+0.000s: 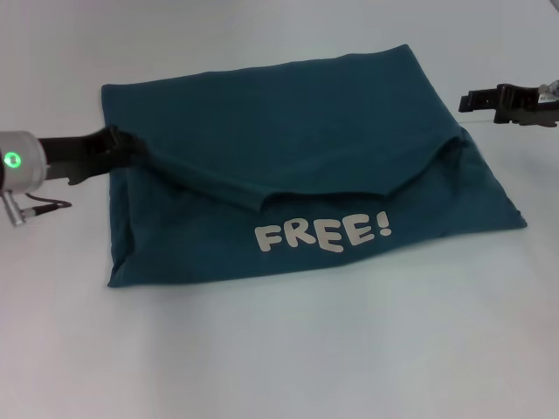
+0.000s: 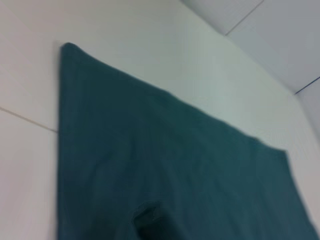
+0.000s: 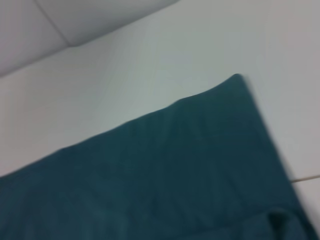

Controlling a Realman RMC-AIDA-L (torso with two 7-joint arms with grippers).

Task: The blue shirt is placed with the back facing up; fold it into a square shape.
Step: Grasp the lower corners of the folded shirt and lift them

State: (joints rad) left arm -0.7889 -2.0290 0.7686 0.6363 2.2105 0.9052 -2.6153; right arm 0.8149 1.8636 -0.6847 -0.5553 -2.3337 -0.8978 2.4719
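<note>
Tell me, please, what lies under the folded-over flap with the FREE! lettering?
More of the shirt: its plain back layer continues beneath the flap and shows beyond it. The table below is covered. Whether sleeves are tucked inside cannot be seen.

A plain white table [image 1: 279, 358] fills the scene, bare surface showing beyond both claws and on the near side of them. In the left wrist view a thin seam line [image 2: 27, 120] crosses the tabletop; the right wrist view shows another seam [image 3: 305, 178] and a pale wall panel [image 3: 95, 17] past the table's far edge.
</note>
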